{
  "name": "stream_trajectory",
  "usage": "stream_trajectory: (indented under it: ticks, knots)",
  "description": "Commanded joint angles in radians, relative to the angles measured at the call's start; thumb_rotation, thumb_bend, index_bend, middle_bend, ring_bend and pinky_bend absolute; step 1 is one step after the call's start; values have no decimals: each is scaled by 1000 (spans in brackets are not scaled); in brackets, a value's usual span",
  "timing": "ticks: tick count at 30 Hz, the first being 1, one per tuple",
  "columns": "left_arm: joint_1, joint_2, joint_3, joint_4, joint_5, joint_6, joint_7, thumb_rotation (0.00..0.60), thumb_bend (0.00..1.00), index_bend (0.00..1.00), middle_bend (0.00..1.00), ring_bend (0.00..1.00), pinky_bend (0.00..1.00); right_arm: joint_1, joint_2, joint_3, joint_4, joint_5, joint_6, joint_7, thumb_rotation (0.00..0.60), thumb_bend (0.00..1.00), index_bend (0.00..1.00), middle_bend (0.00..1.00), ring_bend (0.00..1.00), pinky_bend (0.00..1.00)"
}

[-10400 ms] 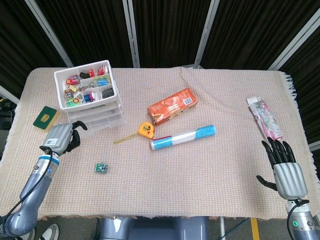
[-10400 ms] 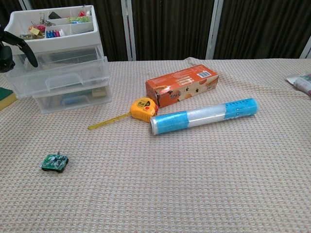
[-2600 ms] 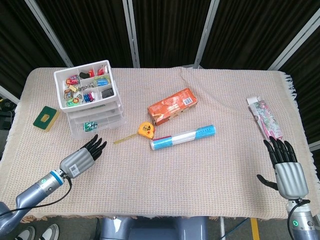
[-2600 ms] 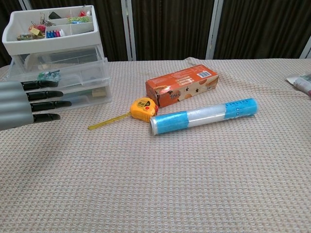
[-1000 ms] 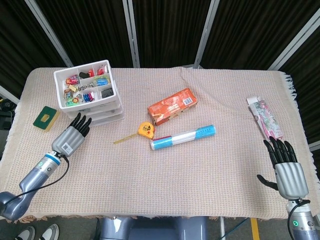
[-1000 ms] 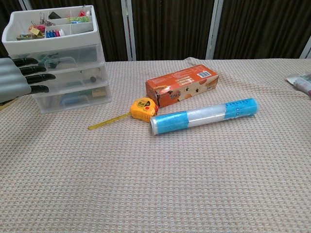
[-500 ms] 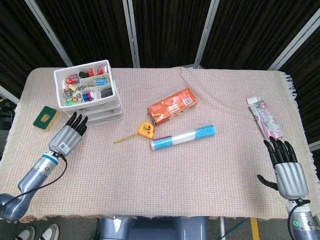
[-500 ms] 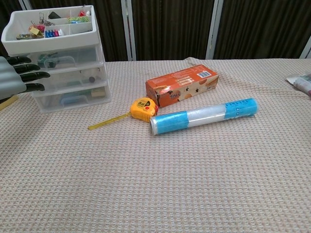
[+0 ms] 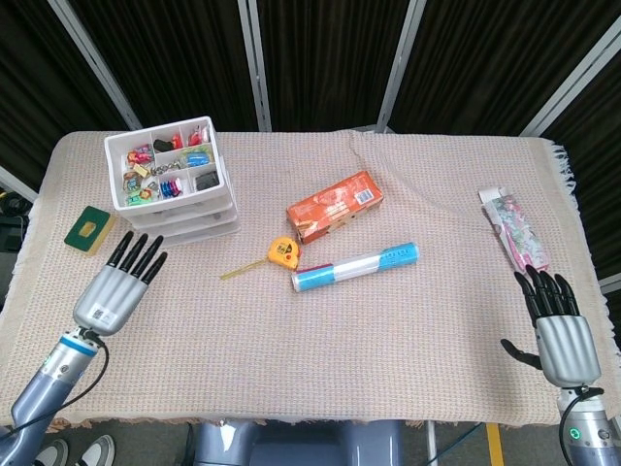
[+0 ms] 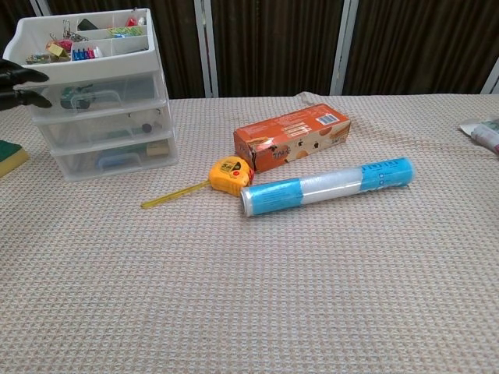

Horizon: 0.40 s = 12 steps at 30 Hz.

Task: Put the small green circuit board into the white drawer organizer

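You had the left hand (image 9: 118, 284) at lower left, fingers straight, slightly fanned and holding nothing, just below the white drawer organizer (image 9: 176, 182). The small green circuit board (image 10: 72, 98) showed dimly behind the top drawer's clear front, drawers flush, so the job looked done. Your right hand (image 9: 559, 326) lay idle at lower right, fingers extended, empty.

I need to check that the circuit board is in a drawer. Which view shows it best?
The chest view: a green shape, likely the circuit board, shows through the organizer's clear top drawer front. The head view shows only its top tray and the drawers' edges below.
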Motion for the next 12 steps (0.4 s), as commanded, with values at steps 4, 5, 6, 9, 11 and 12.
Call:
stream_trajectory:
  ticks: [4, 5, 6, 9, 11, 12]
  knots:
    - [155, 27, 3, -124, -26, 195, -194, 600, 105, 0, 0, 0, 0, 1, 1, -2, -3, -7, 1, -5, 600, 0, 16, 0, 0, 0]
    - [170, 36, 3, -147, -46, 203, -222, 600, 95, 0, 0, 0, 0, 1, 2, -2, -3, -6, -1, -4, 600, 0, 15, 0, 0, 0]
    - [186, 46, 3, -164, -65, 213, -248, 600, 89, 0, 0, 0, 0, 2, 2, -2, -5, -4, -3, -1, 600, 0, 13, 0, 0, 0]
    - [217, 65, 10, -158, -76, 237, -276, 600, 81, 0, 0, 0, 0, 2, 3, -1, -6, -5, -2, 4, 600, 0, 9, 0, 0, 0]
    - [244, 66, 22, -124, -75, 259, -281, 600, 82, 0, 0, 0, 0, 1, 3, -2, -5, -10, 1, 6, 600, 0, 8, 0, 0, 0]
    - [258, 65, 28, -113, -76, 269, -292, 600, 82, 0, 0, 0, 0, 2, 3, -3, -4, -13, 2, 7, 600, 0, 8, 0, 0, 0]
